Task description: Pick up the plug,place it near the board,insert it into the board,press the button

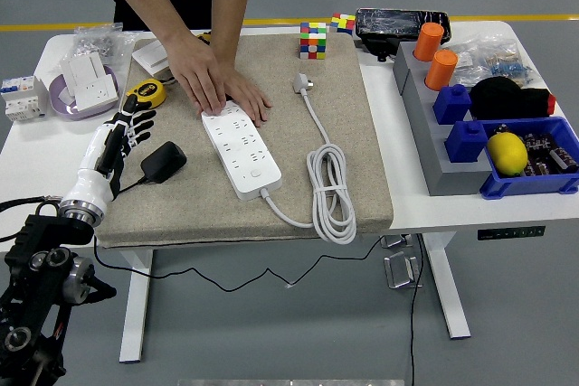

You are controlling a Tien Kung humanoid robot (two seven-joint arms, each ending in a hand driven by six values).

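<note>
A white power strip (241, 151) lies lengthwise on the beige mat (362, 178), with its white cord (332, 189) coiled to the right and ending in a white plug (301, 84). A person across the table presses both hands (217, 83) flat on the strip's far end. A black adapter plug (164, 162) with a thin black cable lies on the mat's left part. My left hand (122, 137) hovers just left of the adapter, fingers spread and holding nothing. The right arm does not show.
A yellow tape measure (145, 92) and a purple bowl of white parts (83, 88) sit at the left. Rubik's cubes (313, 40) stand at the mat's far edge. At the right are grey blocks with orange cylinders (435, 54), blue bins (534, 174) and a lemon (507, 153).
</note>
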